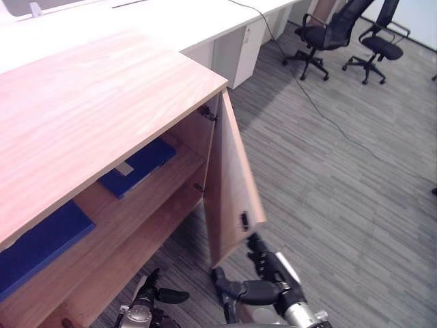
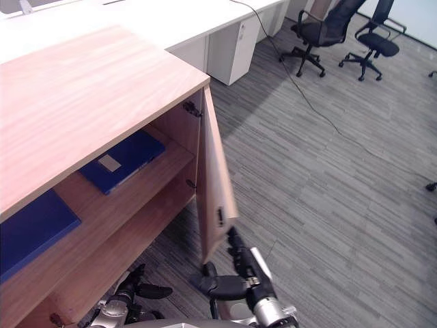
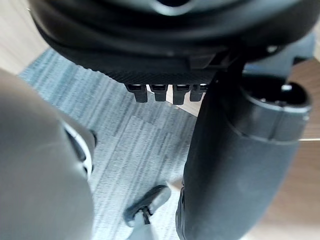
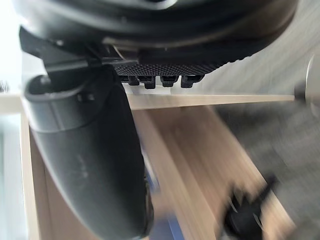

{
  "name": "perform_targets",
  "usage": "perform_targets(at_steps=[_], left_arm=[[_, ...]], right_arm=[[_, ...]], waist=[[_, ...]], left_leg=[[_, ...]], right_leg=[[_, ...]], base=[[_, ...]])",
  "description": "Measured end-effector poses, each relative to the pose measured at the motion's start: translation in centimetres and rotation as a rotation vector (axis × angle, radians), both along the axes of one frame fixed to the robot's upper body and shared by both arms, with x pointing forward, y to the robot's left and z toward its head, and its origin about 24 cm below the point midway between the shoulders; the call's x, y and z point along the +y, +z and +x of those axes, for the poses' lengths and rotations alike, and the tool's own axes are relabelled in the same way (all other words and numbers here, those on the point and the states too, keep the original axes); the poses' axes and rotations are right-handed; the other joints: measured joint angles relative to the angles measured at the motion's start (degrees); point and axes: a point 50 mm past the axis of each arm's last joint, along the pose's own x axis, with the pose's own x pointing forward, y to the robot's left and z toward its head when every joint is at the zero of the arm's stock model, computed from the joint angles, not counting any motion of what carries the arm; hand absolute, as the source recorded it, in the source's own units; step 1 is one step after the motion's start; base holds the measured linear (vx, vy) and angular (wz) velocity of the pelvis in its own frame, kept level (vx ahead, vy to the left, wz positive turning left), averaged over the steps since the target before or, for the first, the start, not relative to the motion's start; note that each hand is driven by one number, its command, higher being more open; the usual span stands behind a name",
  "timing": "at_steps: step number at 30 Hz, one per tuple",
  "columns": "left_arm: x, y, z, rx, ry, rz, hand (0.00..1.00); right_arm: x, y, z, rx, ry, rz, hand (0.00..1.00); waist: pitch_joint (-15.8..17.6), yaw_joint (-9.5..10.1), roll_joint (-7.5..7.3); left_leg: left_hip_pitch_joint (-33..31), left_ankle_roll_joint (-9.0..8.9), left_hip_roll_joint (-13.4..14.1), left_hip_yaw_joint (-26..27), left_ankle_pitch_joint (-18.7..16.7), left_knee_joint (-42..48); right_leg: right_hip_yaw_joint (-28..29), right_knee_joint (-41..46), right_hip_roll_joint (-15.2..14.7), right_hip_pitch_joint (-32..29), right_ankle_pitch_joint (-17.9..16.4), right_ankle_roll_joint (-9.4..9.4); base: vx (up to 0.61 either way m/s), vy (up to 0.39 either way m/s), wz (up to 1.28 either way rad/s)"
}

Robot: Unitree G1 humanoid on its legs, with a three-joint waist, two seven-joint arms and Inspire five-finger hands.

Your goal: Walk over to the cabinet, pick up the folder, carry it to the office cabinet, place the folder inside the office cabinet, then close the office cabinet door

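Around: distant office chairs (image 1: 326, 34).
Cabinet door (image 1: 232, 184): ajar.
Folder (image 1: 140, 164): shelf's right end.
Right robot hand (image 1: 270, 273): spread, at door's lower corner.
Left robot hand (image 1: 151, 292): relaxed.

The wooden cabinet's shelf (image 1: 179, 179) carries a blue folder (image 1: 138, 167) lying flat near the open door, and a second blue folder (image 1: 37, 247) further left. Two office chairs (image 1: 322, 35) stand on the grey floor (image 1: 341, 178).

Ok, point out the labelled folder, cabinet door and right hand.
labelled folder (image 2: 133, 156), right eye view, its blue cover.
cabinet door (image 1: 232, 184), left eye view, middle of its panel.
right hand (image 1: 268, 270), left eye view, its palm.
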Motion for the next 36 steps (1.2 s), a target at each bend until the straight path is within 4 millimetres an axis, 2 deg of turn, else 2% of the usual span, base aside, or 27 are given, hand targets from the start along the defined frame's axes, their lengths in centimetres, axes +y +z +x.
perform_targets(at_steps=[1,3,5,7,8,9,11,13,19,20,21,23,24,25,26,27,28,29,30,31,33,36], left_arm=[[-0.1,0.0,0.2,-0.004,-0.002,-0.001,1.00],[-0.4,0.2,0.7,-0.019,-0.016,-0.006,1.00],[-0.7,0.3,1.2,-0.031,-0.018,-0.012,1.00],[-0.8,0.5,1.5,-0.055,0.021,-0.030,1.00],[-0.8,0.5,1.5,-0.061,0.036,-0.034,1.00],[-0.7,0.6,1.6,-0.073,0.067,-0.042,1.00],[-0.2,0.7,1.3,-0.096,0.158,-0.051,1.00],[0.2,0.8,1.0,-0.106,0.188,-0.039,1.00],[1.1,1.2,0.6,-0.148,0.245,-0.031,1.00],[1.2,1.3,0.7,-0.161,0.242,-0.030,1.00],[1.1,1.4,0.8,-0.170,0.241,-0.032,1.00],[1.0,1.4,0.6,-0.172,0.244,-0.035,1.00],[0.9,1.3,0.6,-0.172,0.256,-0.043,1.00],[0.8,1.2,0.3,-0.171,0.288,-0.057,1.00],[0.7,1.0,0.0,-0.162,0.290,-0.059,1.00],[0.8,0.9,-0.5,-0.151,0.292,-0.054,1.00],[0.9,0.7,-1.2,-0.134,0.294,-0.049,1.00],[1.2,0.6,-1.8,-0.116,0.294,-0.041,1.00],[1.2,0.1,-2.9,-0.077,0.301,-0.040,1.00],[1.1,-0.2,-4.0,-0.046,0.318,-0.043,1.00],[1.2,-0.2,-4.4,-0.053,0.335,-0.041,1.00],[1.2,-0.2,-4.3,-0.053,0.309,-0.034,1.00]], right_arm=[[0.7,0.3,0.6,-0.019,0.058,0.009,1.00],[2.9,1.9,3.1,-0.148,0.214,0.035,1.00],[5.8,5.9,6.7,-0.380,0.336,0.116,1.00],[8.5,10.3,10.4,-0.606,0.315,0.226,1.00],[9.0,11.1,11.3,-0.646,0.296,0.230,1.00],[9.7,12.3,13.0,-0.706,0.239,0.222,1.00],[7.6,11.7,15.2,-0.724,0.067,0.156,1.00],[6.9,12.3,17.1,-0.745,-0.018,0.124,1.00],[5.5,12.3,18.7,-0.815,-0.087,0.038,1.00],[5.1,12.4,18.9,-0.822,-0.117,0.033,1.00],[4.3,12.7,19.2,-0.830,-0.156,0.028,1.00],[3.6,13.0,19.3,-0.841,-0.186,0.026,1.00],[2.8,13.1,19.4,-0.848,-0.219,0.021,1.00],[1.9,13.1,19.3,-0.853,-0.253,0.013,1.00],[1.6,12.9,19.1,-0.848,-0.262,0.012,1.00],[1.4,12.6,18.8,-0.841,-0.269,0.012,1.00],[0.9,12.2,18.2,-0.843,-0.283,0.000,1.00],[0.6,12.0,17.9,-0.849,-0.303,-0.013,1.00],[0.0,11.8,17.7,-0.851,-0.329,-0.021,1.00],[-0.2,11.5,17.3,-0.851,-0.339,-0.033,1.00],[-0.6,11.3,16.5,-0.854,-0.361,-0.033,1.00],[-1.2,10.6,14.1,-0.838,-0.400,-0.023,1.00]], waist=[[-0.1,0.71,-0.11],[0.0,2.57,-0.35],[0.0,4.25,-0.38],[-0.1,6.47,-0.49],[-0.1,6.82,-0.49],[-0.1,7.49,-0.49],[0.1,7.83,-0.30],[0.3,7.97,0.06],[0.6,8.00,0.61],[0.6,8.40,0.97],[0.8,9.02,1.55],[0.9,9.00,1.73],[0.9,8.83,1.73],[1.5,9.34,3.33],[1.7,9.75,3.63],[1.8,9.93,4.54],[1.6,9.82,5.25],[1.3,9.53,4.58],[0.9,9.92,4.07],[0.7,10.07,4.18],[0.7,10.20,4.16],[0.1,9.54,3.57]], left_leg=[[0.0,-0.01,0.0,-0.6,0.1,0.0],[-0.3,-0.18,-0.1,-2.9,0.9,-0.1],[-1.4,-0.30,-0.2,-6.1,2.0,-0.1],[-3.4,-0.12,-0.6,-9.6,3.1,-0.7],[-3.8,-0.05,-0.8,-10.3,3.3,-0.9],[-4.5,-0.19,-1.2,-11.8,3.8,-1.2],[-5.3,-0.07,-1.8,-13.6,4.2,-1.7],[-6.0,0.12,-2.2,-14.9,4.3,-2.0],[-7.4,0.86,-3.7,-18.6,6.4,-4.8],[-7.8,1.14,-4.0,-19.1,7.5,-6.3],[-7.6,1.40,-4.9,-19.5,10.0,-10.5],[-7.0,1.77,-6.4,-20.2,12.4,-14.8],[-7.0,2.59,-7.4,-20.5,13.7,-15.7],[-7.3,2.80,-7.0,-20.8,14.8,-15.7],[-6.6,2.95,-7.2,-20.7,15.2,-17.3],[-5.8,3.03,-7.2,-20.6,15.5,-19.4],[-4.6,2.89,-6.6,-21.2,16.7,-22.9],[-4.5,2.62,-7.4,-21.6,17.1,-23.7],[-4.4,2.90,-8.4,-21.5,19.0,-23.8],[-4.3,2.93,-8.5,-21.3,19.0,-23.8],[-4.4,2.95,-8.3,-21.4,19.5,-23.8],[-4.4,2.49,-8.7,-21.3,19.9,-23.8]], right_leg=[[-0.5,0.0,-0.1,0.3,0.0,0.00],[-2.6,0.0,-0.4,1.2,0.0,-0.02],[-5.2,0.0,-0.9,1.8,0.0,-0.03],[-8.2,0.0,-1.5,1.9,0.0,-0.05],[-8.9,0.0,-1.7,1.9,0.0,-0.07],[-10.3,-0.1,-2.2,1.9,0.0,-0.13],[-12.0,0.0,-2.7,2.0,0.2,-0.47],[-13.1,-0.1,-3.0,2.0,0.1,-0.43],[-15.8,-0.4,-3.9,1.7,-1.0,-0.72],[-15.8,-0.9,-3.9,1.4,-1.7,0.19],[-15.9,-1.2,-4.1,0.5,-3.4,1.86],[-16.0,-1.6,-4.6,-0.2,-4.0,2.14],[-16.2,-2.1,-5.4,-0.6,-4.0,2.13],[-16.2,-1.9,-5.4,-0.4,-4.0,2.14],[-16.2,-2.2,-5.5,-0.1,-4.3,2.46],[-16.2,-2.6,-5.4,0.2,-5.1,3.48],[-16.1,-0.5,-4.0,0.1,-3.7,-0.60],[-15.9,-0.2,-4.2,1.3,-5.2,-0.69],[-15.4,-1.1,-5.1,2.3,-4.7,-0.25],[-15.3,-0.8,-5.3,2.4,-4.7,-0.25],[-15.3,-0.8,-5.3,2.4,-4.6,-0.10],[-15.1,-0.6,-5.7,2.4,-4.1,0.40]], base=[[-0.04,-0.060,0.37],[-0.03,-0.068,0.64],[-0.03,-0.094,0.85],[-0.01,-0.082,0.86],[0.03,-0.049,0.79],[0.04,-0.020,0.69],[0.05,0.005,0.49],[0.05,0.020,0.32],[-0.01,-0.004,0.35],[-0.11,-0.025,0.40],[-0.11,-0.021,0.44],[-0.06,0.018,0.47],[-0.04,0.063,0.51],[-0.10,0.059,0.36],[-0.11,0.027,0.10],[-0.09,0.007,0.15],[0.01,0.046,0.41],[0.06,0.039,0.52],[0.06,0.069,0.37],[0.05,0.042,0.19],[0.04,0.024,0.12],[0.09,0.015,0.06]])
